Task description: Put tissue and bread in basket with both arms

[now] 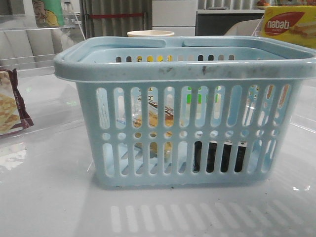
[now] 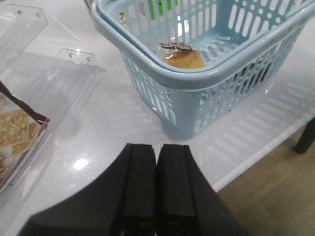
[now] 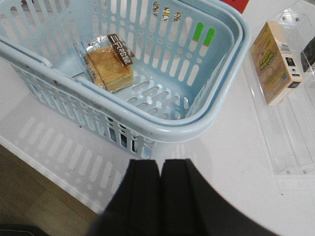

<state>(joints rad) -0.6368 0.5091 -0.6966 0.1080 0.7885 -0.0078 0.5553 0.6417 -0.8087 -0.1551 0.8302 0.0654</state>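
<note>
The bread (image 3: 109, 66) leans at a slant in the basket (image 1: 182, 69), toward its left half as the front view shows it through the slots, its dark label strip along one short edge. The tissue (image 1: 219, 156) shows only in the front view, as a black block low behind the slots on the basket's right side; it seems to rest on the floor there, and the near wall hides it from both wrist views. So both of the task's things already sit inside, and I judge the placing done.

The left gripper (image 2: 157, 187) hangs over bare table at the basket's near-left corner, fingers pressed together and holding nothing. The right gripper (image 3: 160, 196) is likewise closed and empty, just outside the near-right wall. The bread lies ahead of both, nearer the left arm; the tissue is nearer the right. Neither claw touches the basket, so any coming move is likely only a retreat.

Outward, a maroon-edged snack packet (image 1: 11, 103) lies at the far left and a nabati box (image 1: 290, 25) far right.
</note>
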